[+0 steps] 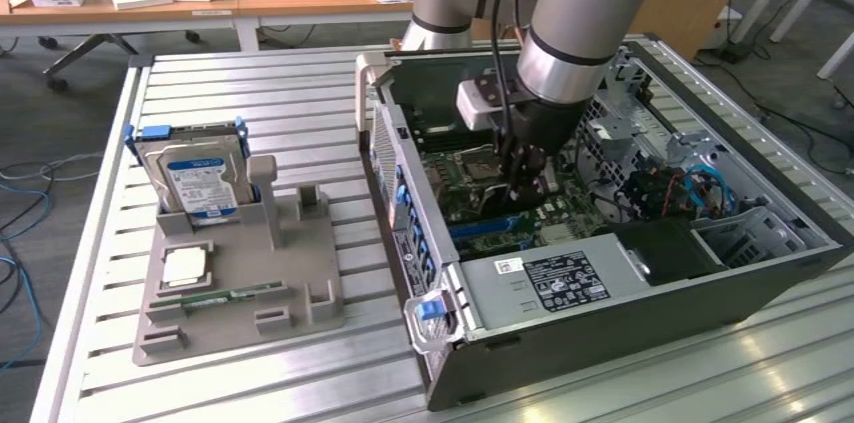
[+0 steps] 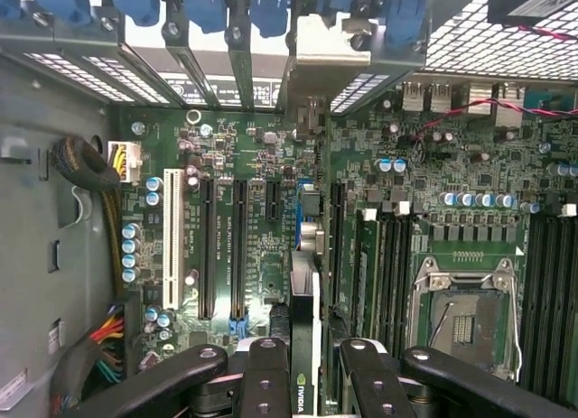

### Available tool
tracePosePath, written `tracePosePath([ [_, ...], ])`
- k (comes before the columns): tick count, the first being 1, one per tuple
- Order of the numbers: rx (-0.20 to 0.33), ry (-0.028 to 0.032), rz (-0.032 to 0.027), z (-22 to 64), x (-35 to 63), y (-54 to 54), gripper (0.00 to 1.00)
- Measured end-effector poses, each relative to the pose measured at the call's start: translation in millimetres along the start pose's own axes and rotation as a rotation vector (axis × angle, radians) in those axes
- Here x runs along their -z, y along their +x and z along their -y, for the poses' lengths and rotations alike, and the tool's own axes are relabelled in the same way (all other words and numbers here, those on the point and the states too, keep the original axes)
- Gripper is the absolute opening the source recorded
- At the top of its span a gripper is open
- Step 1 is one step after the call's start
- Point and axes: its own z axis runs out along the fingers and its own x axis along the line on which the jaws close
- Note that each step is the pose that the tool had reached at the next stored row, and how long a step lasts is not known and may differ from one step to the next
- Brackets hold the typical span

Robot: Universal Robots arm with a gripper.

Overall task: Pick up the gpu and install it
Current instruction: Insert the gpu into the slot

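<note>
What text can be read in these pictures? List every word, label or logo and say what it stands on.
"NVIDIA", beside an eye logo: on the edge of the gpu.
Blue-white label on the hard drive: print too small to read.
Black label on the power supply: too small to read.
White lettering on the motherboard: too small to read.
</note>
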Motion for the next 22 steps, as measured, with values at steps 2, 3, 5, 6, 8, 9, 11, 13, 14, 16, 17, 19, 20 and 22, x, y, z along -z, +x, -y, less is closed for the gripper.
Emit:
tracePosePath([
  [2, 0.0, -0.0001, -0.0002, 0.0, -0.7, 0.1, 0.26],
  [3, 0.0, -0.0002, -0.0002, 0.0, -0.7, 0.1, 0.26],
  [5, 0.0, 0.0, -0.0001, -0.4, -0.8, 0.1, 0.26],
  [6, 0.0, 0.0001, 0.0001, -1.1, -0.9, 0.0, 0.26],
  [8, 0.0, 0.0, 0.0001, -1.8, -1.3, 0.1, 0.26],
  [9, 0.0, 0.0001, 0.0002, -2.1, -2.1, 0.1, 0.26],
  [11, 0.0, 0.0, 0.0, -2.2, -3.8, 0.3, 0.26],
  [13, 0.0, -0.0002, -0.0003, -2.4, -4.0, 0.3, 0.26],
  [14, 0.0, -0.0002, -0.0003, -2.5, -4.0, 0.3, 0.26],
  [16, 0.0, 0.0, 0.0001, -3.9, -4.3, 0.3, 0.26],
  [17, 0.0, 0.0001, 0.0001, -4.4, -4.5, 0.3, 0.26],
  [19, 0.0, 0.0, 0.0001, -4.9, -4.5, 0.3, 0.26],
  [20, 0.0, 0.0, 0.0001, -5.3, -4.6, 0.3, 0.26],
  [22, 0.0, 0.0001, 0.0001, -6.6, -4.9, 0.3, 0.26],
])
